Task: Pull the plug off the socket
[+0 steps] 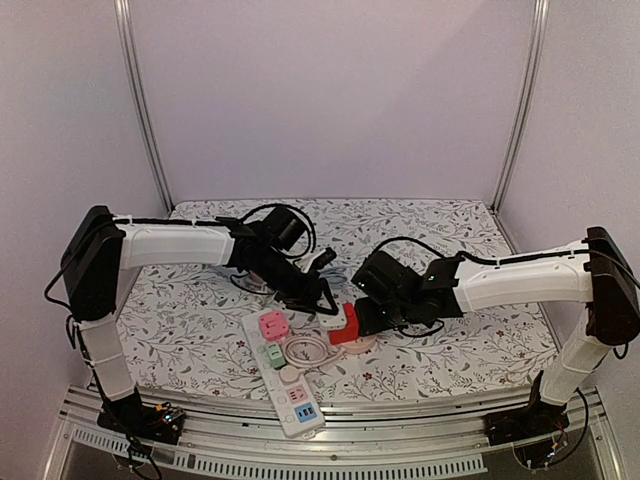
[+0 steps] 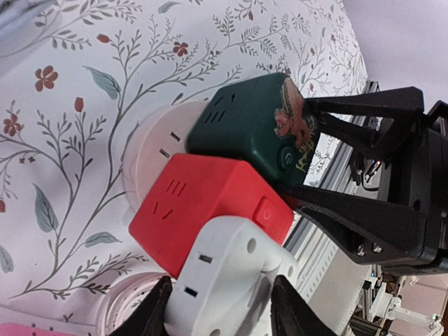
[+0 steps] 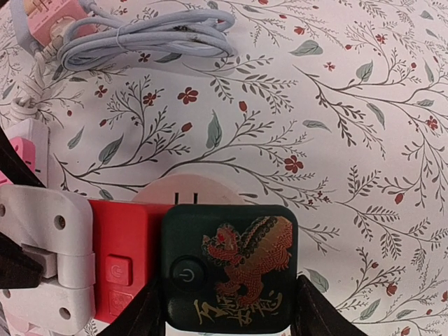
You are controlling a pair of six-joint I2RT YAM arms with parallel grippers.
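A white plug [image 2: 231, 280] sits pushed into the end of a red socket cube [image 2: 203, 203]. That cube joins a dark green socket cube [image 2: 255, 126] with a lion print, on a round pale pink base [image 2: 150, 150]. My left gripper [image 2: 220, 308] is part open around the white plug, one finger at each of its sides. My right gripper [image 3: 227, 308] is shut on the dark green cube [image 3: 231, 266], with the red cube [image 3: 119, 245] and the plug [image 3: 49, 238] to its left. From above, the grippers [image 1: 325, 305] [image 1: 365, 318] are on either side of the red cube [image 1: 345, 330].
A white power strip [image 1: 285, 370] with pink, green and blue adapters lies at the front of the flowered cloth, a coiled cable [image 1: 305, 350] beside it. Another coiled pale cable [image 3: 147, 35] lies beyond the cubes. The metal table edge [image 1: 400, 415] runs along the front.
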